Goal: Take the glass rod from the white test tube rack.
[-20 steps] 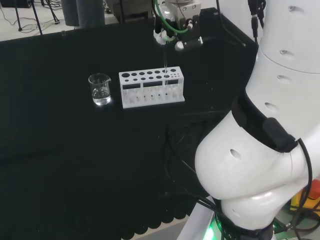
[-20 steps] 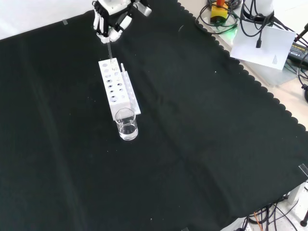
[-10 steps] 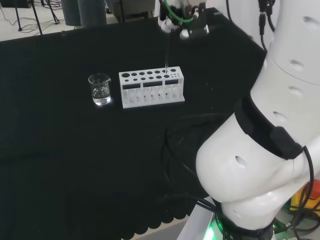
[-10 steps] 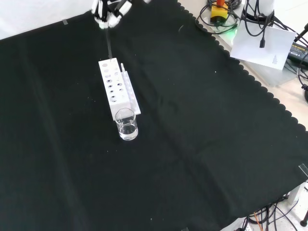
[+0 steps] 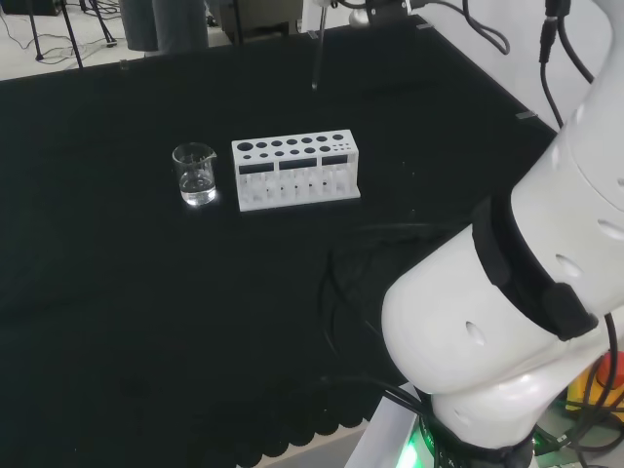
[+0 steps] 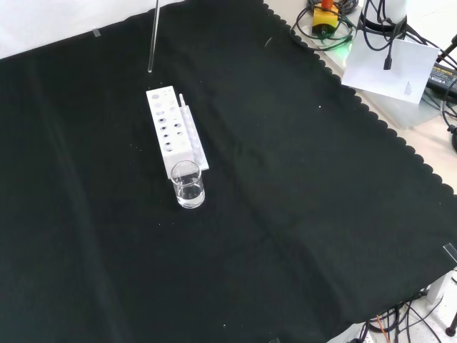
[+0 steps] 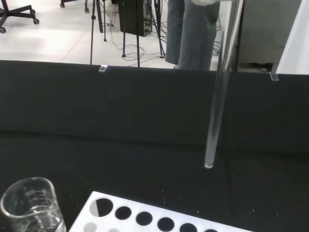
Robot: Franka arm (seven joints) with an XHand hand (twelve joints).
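Observation:
The glass rod (image 5: 315, 58) hangs upright in the air, its lower end clear above the far-right holes of the white test tube rack (image 5: 295, 174). A small part of the hand (image 5: 373, 10) shows at the head view's top edge, where the rod's upper end runs up to it. In the front view the rod (image 6: 153, 39) comes down from the top edge and ends just above the rack's (image 6: 173, 132) far end. The wrist view shows the rod (image 7: 219, 87) dropping from the top edge, with the rack's holes (image 7: 145, 212) below its tip.
A small glass beaker (image 5: 195, 174) with a little clear liquid stands left of the rack in the head view, and in front of it (image 6: 188, 184) in the front view. The arm's white links (image 5: 507, 322) stand at the head view's right. Cables lie past the cloth's scalloped edge (image 6: 400, 136).
The hand has risen out of the top of both views, drawing the rod straight up. The rod's tip was in a rack hole and now hangs clear above the rack.

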